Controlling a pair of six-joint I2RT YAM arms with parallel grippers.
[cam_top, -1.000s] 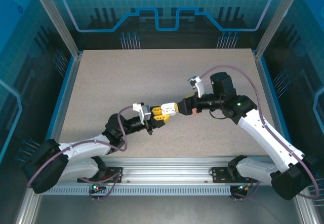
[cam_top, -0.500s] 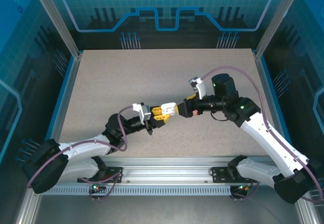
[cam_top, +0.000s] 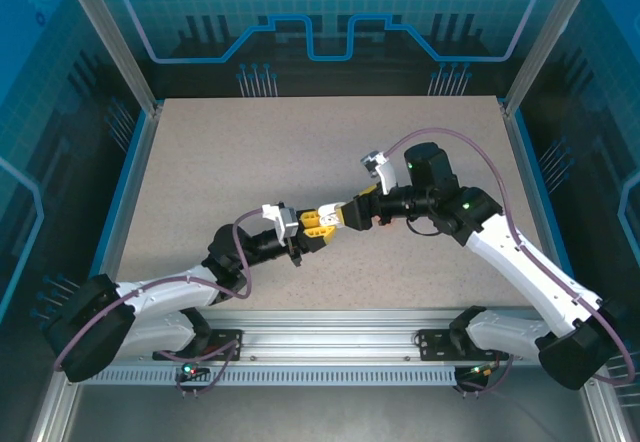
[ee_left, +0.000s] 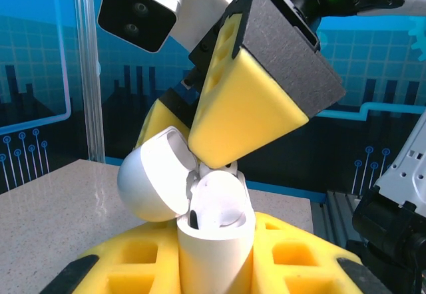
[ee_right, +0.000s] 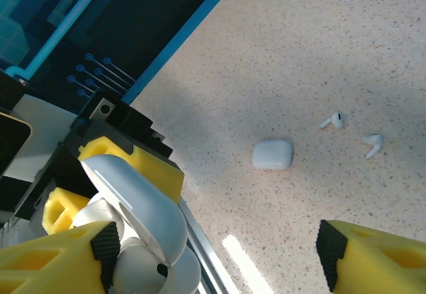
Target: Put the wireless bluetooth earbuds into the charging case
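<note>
Speckled table (cam_top: pixel 200 162), blue walls (cam_top: pixel 60 112). Left end effector (cam_top: pixel 320 224) grips an open white charging case (ee_left: pixel 214 241); right end effector (cam_top: pixel 351 214), jaws spread, touches its lid (ee_left: pixel 153 181). Below it, two white earbuds (ee_right: pixel 331 121) lie on the table.

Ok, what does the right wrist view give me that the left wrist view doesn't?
Right wrist adds the table beyond: a closed white case, with a loose white earbud and a second earbud beside it. Left wrist adds the inside of the open white case, with what looks like a seated earbud. Both share that case, clamped in the left gripper, and the open right gripper close by its lid.
</note>
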